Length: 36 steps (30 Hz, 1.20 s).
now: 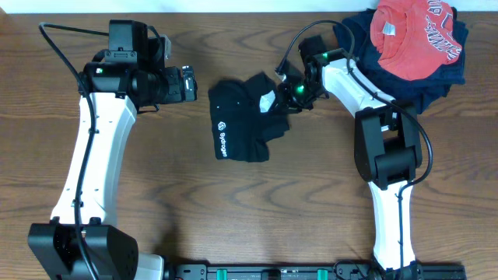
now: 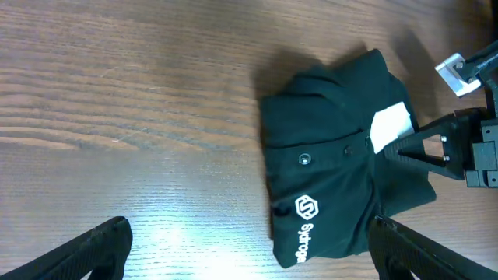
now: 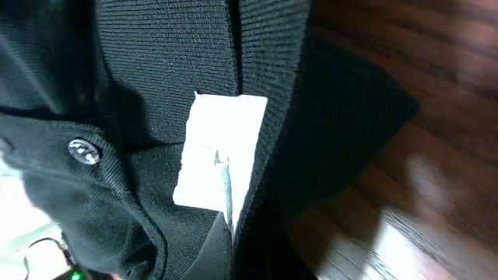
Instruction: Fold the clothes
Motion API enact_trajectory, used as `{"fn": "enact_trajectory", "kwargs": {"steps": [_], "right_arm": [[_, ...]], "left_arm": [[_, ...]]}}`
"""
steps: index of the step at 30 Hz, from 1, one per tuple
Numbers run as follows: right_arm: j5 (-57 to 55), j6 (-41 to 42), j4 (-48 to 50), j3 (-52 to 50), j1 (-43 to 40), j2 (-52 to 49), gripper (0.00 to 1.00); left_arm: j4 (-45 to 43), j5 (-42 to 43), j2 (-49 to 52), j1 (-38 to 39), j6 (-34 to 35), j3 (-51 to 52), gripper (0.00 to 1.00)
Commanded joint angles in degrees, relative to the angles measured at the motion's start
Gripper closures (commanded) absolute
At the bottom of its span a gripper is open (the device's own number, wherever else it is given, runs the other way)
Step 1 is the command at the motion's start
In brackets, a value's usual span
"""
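The black garment (image 1: 241, 120) lies folded into a small bundle at the table's middle, with a white logo on its front edge. It also shows in the left wrist view (image 2: 334, 187) and fills the right wrist view (image 3: 156, 78). A white label (image 3: 222, 148) and a button show at its collar. My right gripper (image 1: 282, 97) is at the garment's right edge, shut on the fabric beside the label (image 2: 391, 124). My left gripper (image 1: 189, 84) is open and empty above bare table, just left of the garment; its fingers (image 2: 249, 237) are spread wide.
A red shirt with white lettering (image 1: 412, 35) lies on a navy blue garment (image 1: 440, 74) at the back right corner, behind my right arm. Bare wooden table (image 1: 171, 187) surrounds the black bundle.
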<state>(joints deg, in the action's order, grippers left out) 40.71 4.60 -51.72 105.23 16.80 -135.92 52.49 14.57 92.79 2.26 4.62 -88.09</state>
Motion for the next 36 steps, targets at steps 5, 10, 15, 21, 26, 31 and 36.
{"fn": "enact_trajectory", "kwargs": {"steps": [5, 10, 15, 21, 26, 31, 36], "right_arm": [[12.0, -1.0, 5.1, -0.2, -0.3, -0.4, 0.99], [12.3, -0.7, 4.7, 0.5, -1.6, 2.0, 0.99], [12.2, 1.6, 4.6, 0.5, -2.5, 7.1, 0.99], [7.9, 3.8, 5.4, 0.5, -3.4, 14.3, 0.99], [1.7, 9.7, 7.2, 0.5, -4.9, 20.7, 0.99], [-8.6, 18.8, 12.2, 0.5, -7.9, 26.7, 0.99], [-15.1, 22.9, 19.0, 0.5, -12.7, 30.6, 0.99]], "left_arm": [[0.2, -0.7, 0.1, -0.2, -0.5, -0.3, 0.02], [0.2, -0.7, 0.1, -0.2, -0.5, -0.3, 0.02], [0.2, -0.7, 0.1, -0.2, -0.5, -0.3, 0.02], [0.2, -0.8, 0.1, -0.2, -0.5, -0.3, 0.02], [0.2, -0.8, 0.1, -0.2, -0.5, -0.3, 0.02], [0.2, -1.2, 0.1, -0.2, -0.5, -0.3, 0.02], [0.2, -1.8, 0.1, -0.2, -0.5, -0.3, 0.02]]}}
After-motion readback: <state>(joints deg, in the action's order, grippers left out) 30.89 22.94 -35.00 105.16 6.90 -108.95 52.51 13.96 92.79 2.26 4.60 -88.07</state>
